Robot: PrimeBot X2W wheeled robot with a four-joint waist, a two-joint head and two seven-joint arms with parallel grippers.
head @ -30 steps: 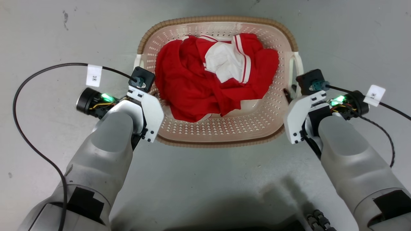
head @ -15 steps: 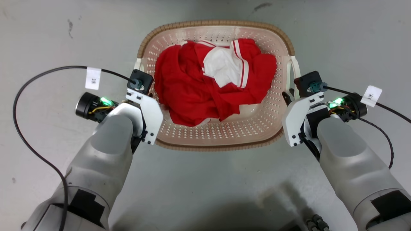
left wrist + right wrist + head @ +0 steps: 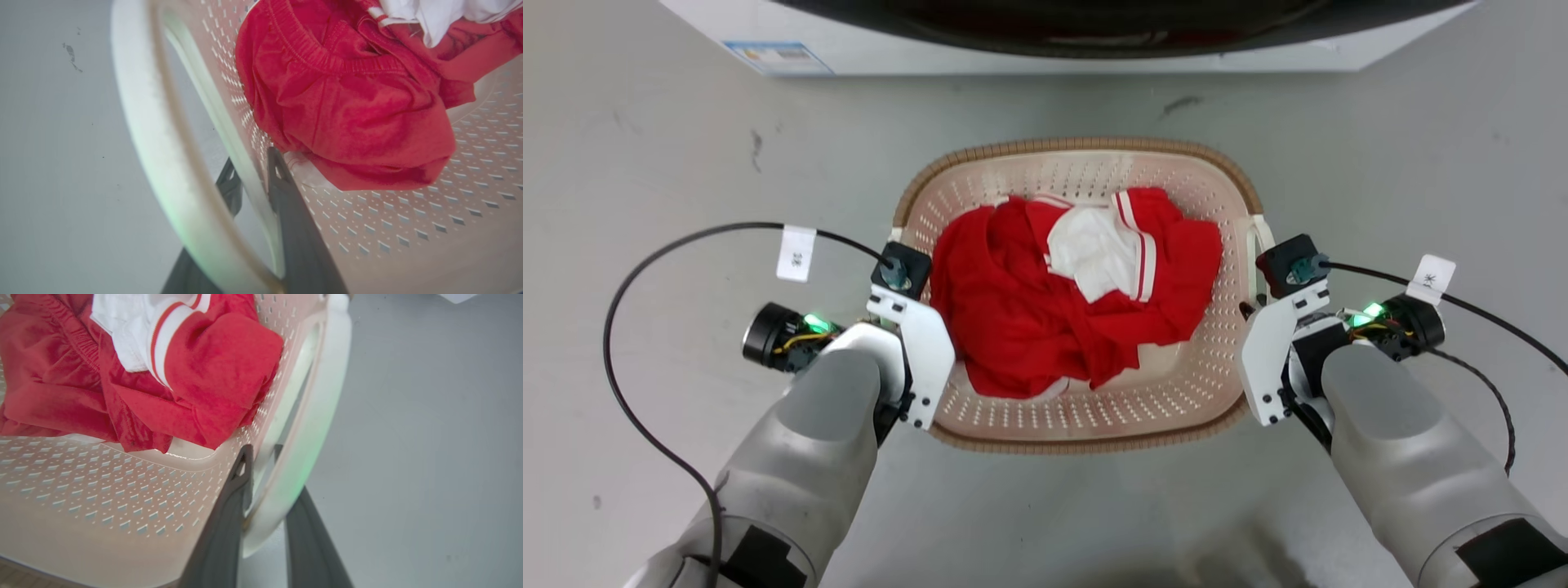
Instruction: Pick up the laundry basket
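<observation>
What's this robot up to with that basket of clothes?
A two-armed robot has hold of the laundry basket, which has red and white clothes in it. Its left gripper and right gripper each pinch one side wall, one finger inside the basket and one outside. Whether the basket is off the grey floor is unclear.

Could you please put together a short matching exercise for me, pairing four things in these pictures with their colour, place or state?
1. laundry basket
2. clothes
3. washing machine
4. right claw

A. white, beyond the basket's far side
B. fingers either side of the basket's side wall
C. cream with a brown rim
D. red and white, heaped inside

Pairs: 1-C, 2-D, 3-A, 4-B.
</observation>
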